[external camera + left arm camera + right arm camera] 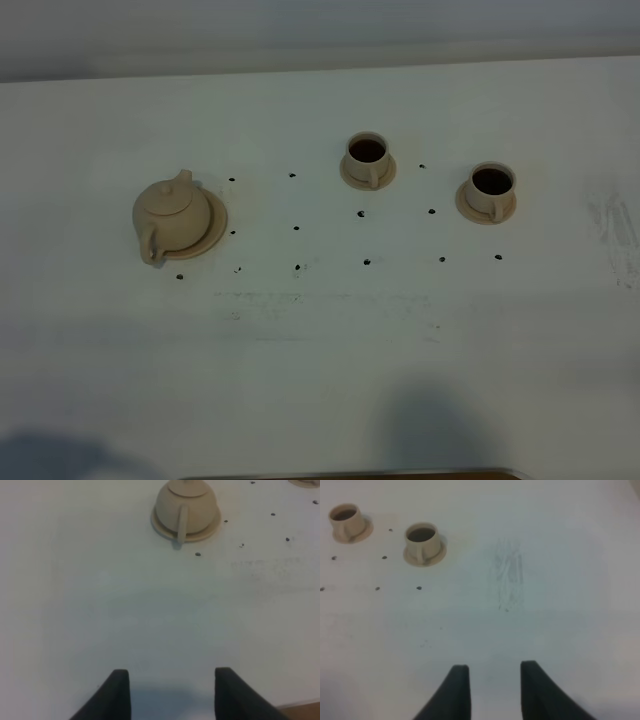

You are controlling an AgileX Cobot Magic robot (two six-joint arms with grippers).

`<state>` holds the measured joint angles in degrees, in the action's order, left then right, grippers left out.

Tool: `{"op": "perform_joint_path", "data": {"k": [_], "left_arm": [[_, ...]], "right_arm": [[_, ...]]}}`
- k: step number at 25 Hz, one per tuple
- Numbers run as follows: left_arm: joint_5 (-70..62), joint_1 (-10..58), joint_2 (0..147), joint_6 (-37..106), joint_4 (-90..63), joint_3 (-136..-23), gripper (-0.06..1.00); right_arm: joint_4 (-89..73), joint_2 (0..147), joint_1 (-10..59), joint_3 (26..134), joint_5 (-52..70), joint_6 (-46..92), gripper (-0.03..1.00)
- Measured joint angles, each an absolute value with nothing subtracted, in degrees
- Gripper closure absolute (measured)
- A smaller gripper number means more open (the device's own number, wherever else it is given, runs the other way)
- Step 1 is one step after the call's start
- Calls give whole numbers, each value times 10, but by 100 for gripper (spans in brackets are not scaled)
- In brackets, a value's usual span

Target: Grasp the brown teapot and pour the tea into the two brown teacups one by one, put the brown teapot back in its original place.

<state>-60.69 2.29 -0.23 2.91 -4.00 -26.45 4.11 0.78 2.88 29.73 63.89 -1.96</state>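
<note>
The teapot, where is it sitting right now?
In the high view the teapot sits on its round saucer at the table's left, well apart from the two cups to its right.

White table is filling nearly the whole view, dotted with small dark marks. Soft shadows are lying along its near edge. A grey band is running behind it.

A white counter carried small dark dots in rows across its middle, faint grey scuff marks near its right edge, and soft shadows along its near edge.
</note>
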Motion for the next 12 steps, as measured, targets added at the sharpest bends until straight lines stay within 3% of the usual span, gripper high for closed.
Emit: {"op": "perform_joint_path", "data": {"k": [12], "left_arm": [[-607,23,-2,29,-40,-265,49]], "right_arm": [[41,8,29,297,639,-19,73]]}}
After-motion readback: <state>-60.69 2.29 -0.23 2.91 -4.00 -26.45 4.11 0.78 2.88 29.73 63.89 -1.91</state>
